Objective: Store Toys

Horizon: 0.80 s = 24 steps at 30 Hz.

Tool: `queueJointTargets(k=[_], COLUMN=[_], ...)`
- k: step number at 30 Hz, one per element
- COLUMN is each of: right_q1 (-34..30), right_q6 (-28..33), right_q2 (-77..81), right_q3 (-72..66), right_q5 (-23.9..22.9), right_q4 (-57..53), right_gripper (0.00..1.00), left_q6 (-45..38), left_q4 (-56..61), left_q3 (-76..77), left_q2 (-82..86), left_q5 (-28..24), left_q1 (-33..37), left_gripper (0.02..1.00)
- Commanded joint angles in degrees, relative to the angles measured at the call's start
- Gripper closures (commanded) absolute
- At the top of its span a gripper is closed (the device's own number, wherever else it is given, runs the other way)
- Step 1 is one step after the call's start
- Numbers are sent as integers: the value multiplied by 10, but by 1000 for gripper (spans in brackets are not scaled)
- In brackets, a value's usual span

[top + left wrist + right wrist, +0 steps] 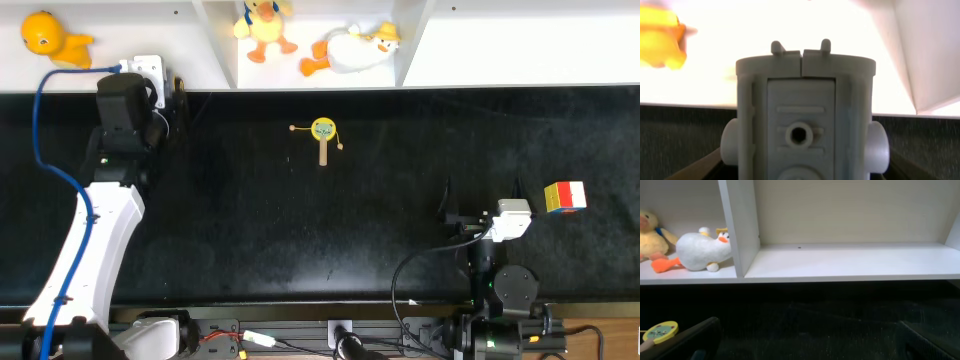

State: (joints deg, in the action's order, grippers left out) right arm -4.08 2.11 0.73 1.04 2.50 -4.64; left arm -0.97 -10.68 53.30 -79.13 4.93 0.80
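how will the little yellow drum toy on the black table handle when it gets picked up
The drum toy looks small and thin, so probably light. It lies flat, so unlikely to roll. Its side beads seem strung on, so they may dangle.

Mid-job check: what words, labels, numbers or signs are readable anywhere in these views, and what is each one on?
No text can be read in any view.
Rattle: there is a printed design on its round face, too small to make out.
Block: coloured faces, no letters or numbers visible.
Shelf: bare white, no labels visible.
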Motion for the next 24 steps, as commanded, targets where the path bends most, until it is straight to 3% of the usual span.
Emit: queueJointTargets(k=[1, 24], right_q1=[3, 3], right_q6=[-4, -4], right_q2=[-5, -5], right_q3=[-8, -8], right_q5=[-6, -6], right_q4=[2, 2], right_gripper=[5, 7], left_q6=[-34, -37], left_q4=[36, 246], left_q3=[12, 12], left_q2=[-30, -127], left_q5=[-5, -6], left_q1=[1, 5], left_gripper=[919, 952])
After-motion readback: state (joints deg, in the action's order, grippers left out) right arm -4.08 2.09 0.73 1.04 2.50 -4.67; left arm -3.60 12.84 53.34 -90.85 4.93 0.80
